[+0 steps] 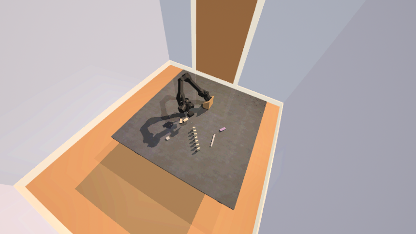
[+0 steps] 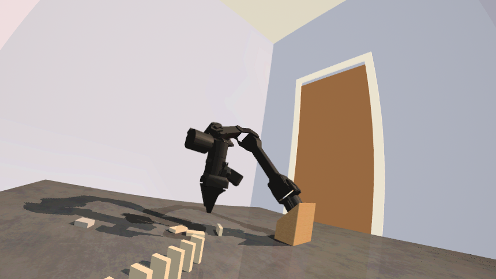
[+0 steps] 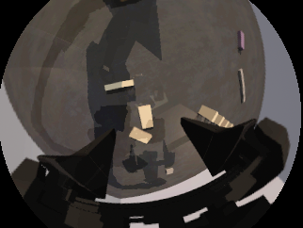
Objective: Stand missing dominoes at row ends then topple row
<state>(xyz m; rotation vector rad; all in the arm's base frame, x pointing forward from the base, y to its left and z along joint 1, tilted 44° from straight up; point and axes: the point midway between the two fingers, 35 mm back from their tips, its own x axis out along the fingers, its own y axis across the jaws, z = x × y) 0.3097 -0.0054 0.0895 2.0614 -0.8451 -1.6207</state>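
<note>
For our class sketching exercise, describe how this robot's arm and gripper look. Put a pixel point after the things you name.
The arm (image 1: 180, 88) (image 2: 265, 161) is black, with slim links and bulky, rounded joints. The gripper (image 2: 208, 208) (image 3: 148, 125) is also black, with two wedge-shaped fingers narrowing to points. I can make out no cables or markings.

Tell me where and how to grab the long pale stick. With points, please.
Probably best gripped at mid-length, straight down from above, fingers closing across its narrow width: the long pale stick (image 1: 212, 140) (image 3: 242, 86) is slender, lies flat, and stands apart from the domino row (image 1: 196, 137) (image 3: 216, 116).
</note>
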